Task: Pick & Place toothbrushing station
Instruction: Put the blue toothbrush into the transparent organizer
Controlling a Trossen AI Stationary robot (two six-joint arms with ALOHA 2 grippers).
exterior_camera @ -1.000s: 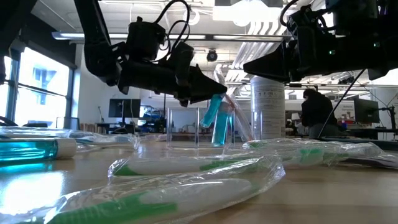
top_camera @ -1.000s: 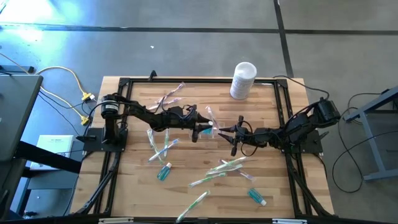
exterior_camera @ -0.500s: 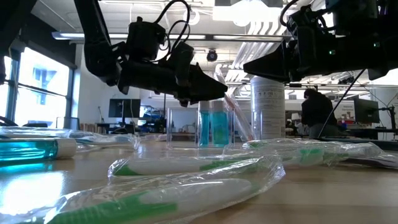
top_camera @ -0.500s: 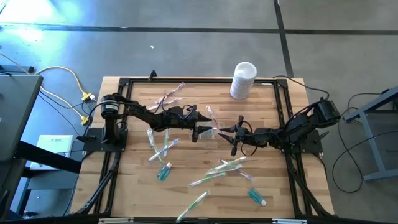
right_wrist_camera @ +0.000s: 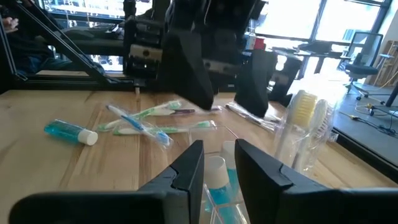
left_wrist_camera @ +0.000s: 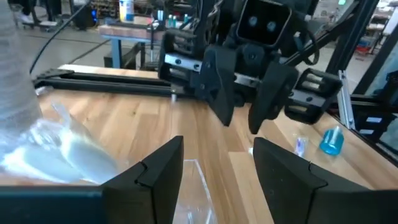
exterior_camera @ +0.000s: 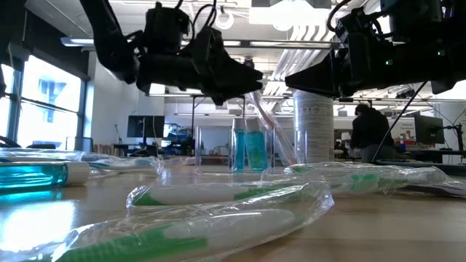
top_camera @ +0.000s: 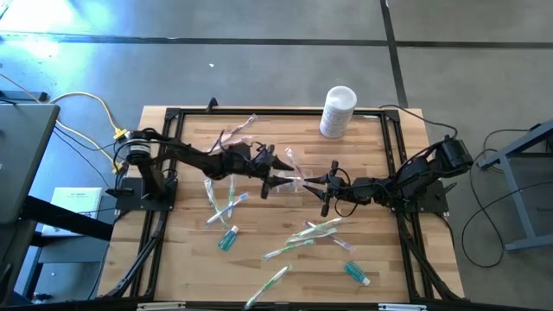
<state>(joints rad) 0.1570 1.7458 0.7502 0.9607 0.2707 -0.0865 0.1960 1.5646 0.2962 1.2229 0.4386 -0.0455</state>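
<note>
The small clear cup (top_camera: 295, 182) stands upright on its base at the table's middle. In the low view the cup (exterior_camera: 253, 149) holds two teal tubes (exterior_camera: 256, 151) and a wrapped pink toothbrush (exterior_camera: 263, 120) that leans on its rim. My left gripper (top_camera: 275, 178) is open and empty, raised just left of the cup; it also shows in the low view (exterior_camera: 255, 73). My right gripper (top_camera: 311, 182) hangs just right of the cup and above its rim, as the low view (exterior_camera: 290, 75) shows. Its fingers are a little apart and empty, and the cup (right_wrist_camera: 217, 180) shows below them.
A white canister (top_camera: 337, 111) stands at the far edge. Wrapped toothbrushes lie loose at the left (top_camera: 226, 207), far left (top_camera: 235, 134), near right (top_camera: 313, 230) and near edge (top_camera: 268, 287). Teal tubes (top_camera: 227, 238) (top_camera: 356, 274) lie on the near half. A person (exterior_camera: 370, 131) stands beyond the table.
My left gripper held a teal tube tilted over the cup, then let it go. The tube now stands upright in the cup beside the other one. The gripper has since risen and drawn back a little toward the table's left.
</note>
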